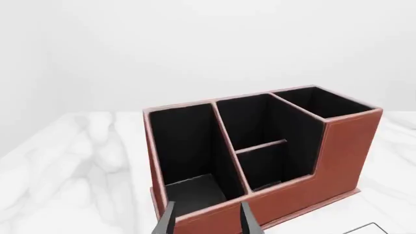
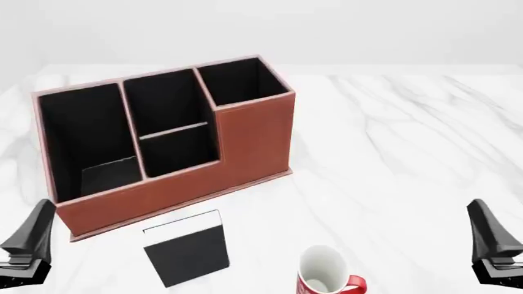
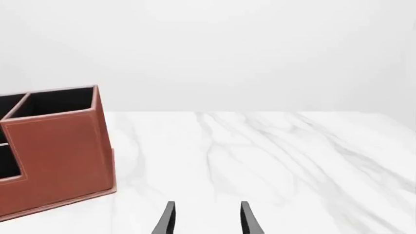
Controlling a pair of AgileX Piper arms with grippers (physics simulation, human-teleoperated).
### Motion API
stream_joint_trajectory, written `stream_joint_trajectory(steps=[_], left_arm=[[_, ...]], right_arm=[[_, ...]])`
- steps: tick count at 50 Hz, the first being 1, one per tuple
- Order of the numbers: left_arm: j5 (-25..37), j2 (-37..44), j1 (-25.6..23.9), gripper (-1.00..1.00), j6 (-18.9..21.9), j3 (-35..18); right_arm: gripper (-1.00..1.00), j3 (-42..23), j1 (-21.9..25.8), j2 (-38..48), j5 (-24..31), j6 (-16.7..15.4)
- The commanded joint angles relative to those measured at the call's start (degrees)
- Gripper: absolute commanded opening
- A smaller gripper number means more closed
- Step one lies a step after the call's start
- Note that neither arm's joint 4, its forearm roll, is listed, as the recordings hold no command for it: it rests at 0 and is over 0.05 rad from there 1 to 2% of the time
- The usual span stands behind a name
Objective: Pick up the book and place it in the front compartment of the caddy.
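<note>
the book (image 2: 186, 246) stands upright on the white marble bench (image 2: 392, 153), black cover facing the front camera, just in front of the caddy (image 2: 237, 147) and to the left of a red-and-white mug (image 2: 325, 275). nothing touches it, so the pickup is not yet begun. the caddy sits at a slight angle on the left half of the bench, its low wall turned toward the arms, which leaves the front compartment (image 2: 178, 153) open to a drop from above; that small pocket looks bare, with a thin partition behind it.

the left gripper (image 1: 206, 222) hangs at the near left edge, jaws parted and holding nothing, its camera looking over the caddy's low wall. the right gripper (image 3: 206, 219) waits at the near right, jaws likewise apart and bare, facing open marble. the book lies nearer the left arm, so that one seems the likelier to fetch it. upright as it stands, the thin book may be pinched from above.
</note>
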State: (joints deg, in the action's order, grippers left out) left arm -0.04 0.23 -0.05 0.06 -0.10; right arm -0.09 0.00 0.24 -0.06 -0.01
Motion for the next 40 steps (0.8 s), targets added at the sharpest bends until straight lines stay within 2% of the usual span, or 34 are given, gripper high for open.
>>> stream_joint_trajectory(steps=[1,29,31,40], left_arm=[[-0.1,0.3,-0.1,1.0,0.1,-0.1],[0.2,0.0,-0.4,1.0,1.2,-0.3],[-2.0,2.1,-0.7,1.0,1.3,0.0],[1.9,-0.1,-1.3,1.0,1.4,-1.1]], right_arm=[[1.0,-0.1,-0.2,0.5,-0.1,0.0],[1.0,-0.1,-0.4,0.4,-0.1,0.2],[1.0,-0.1,-0.4,0.4,-0.1,0.2],[1.0,-0.1,-0.4,0.4,-0.1,0.2]])
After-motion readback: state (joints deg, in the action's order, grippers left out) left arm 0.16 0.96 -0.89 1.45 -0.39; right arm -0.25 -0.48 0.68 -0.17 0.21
